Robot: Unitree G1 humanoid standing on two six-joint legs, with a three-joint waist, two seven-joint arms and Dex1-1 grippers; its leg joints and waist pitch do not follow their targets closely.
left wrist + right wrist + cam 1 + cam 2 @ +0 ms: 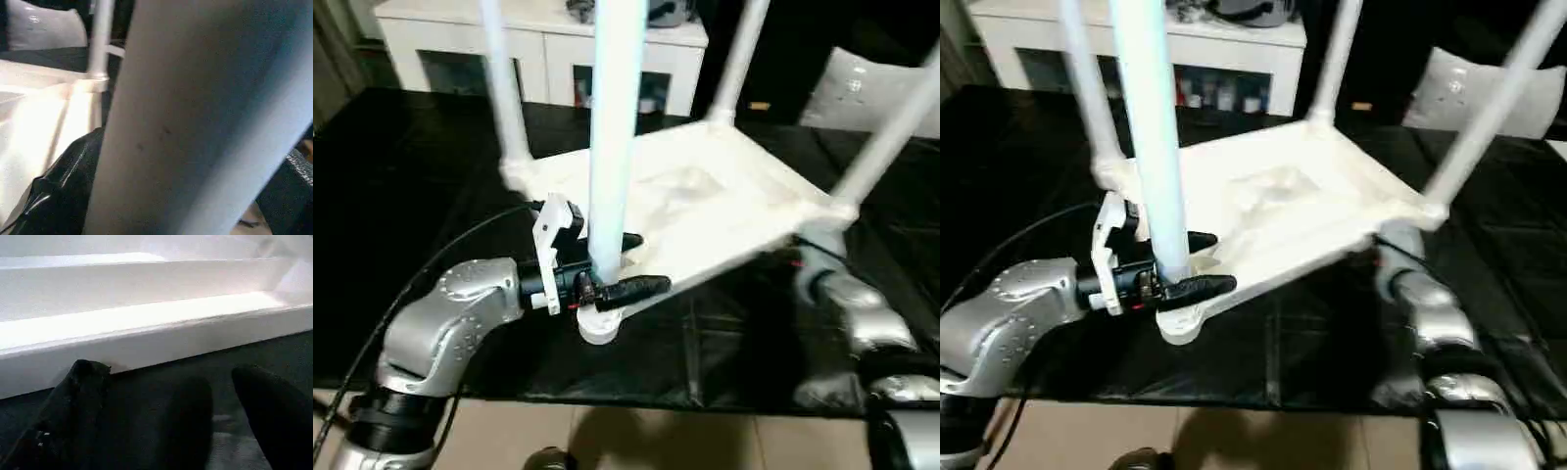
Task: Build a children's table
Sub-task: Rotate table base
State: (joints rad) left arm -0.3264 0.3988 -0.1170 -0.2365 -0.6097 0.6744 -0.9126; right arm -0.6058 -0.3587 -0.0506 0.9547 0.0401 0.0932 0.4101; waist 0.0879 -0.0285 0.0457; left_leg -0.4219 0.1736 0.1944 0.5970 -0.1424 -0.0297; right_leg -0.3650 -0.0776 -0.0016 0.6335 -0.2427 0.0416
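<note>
The children's table (705,211) lies upside down and tilted on the black work table, its near left corner raised. All four white legs stand up from its corner sockets. My left gripper (646,262) is open at the base of the near leg (612,147). One black finger (636,287) passes in front of that leg and the other behind it; contact cannot be told. That leg also shows very close in the left wrist view (195,122). My right gripper (181,399) is open, low under the table top's white rim (146,342), with nothing between its fingers (83,391).
The black-covered work table (411,157) ends at a front edge close to me, with tan floor (656,436) below. A white cabinet (548,44) stands behind, and a pale grey cushion (862,88) lies at the back right. My right forearm (852,313) reaches toward the children's table's right corner.
</note>
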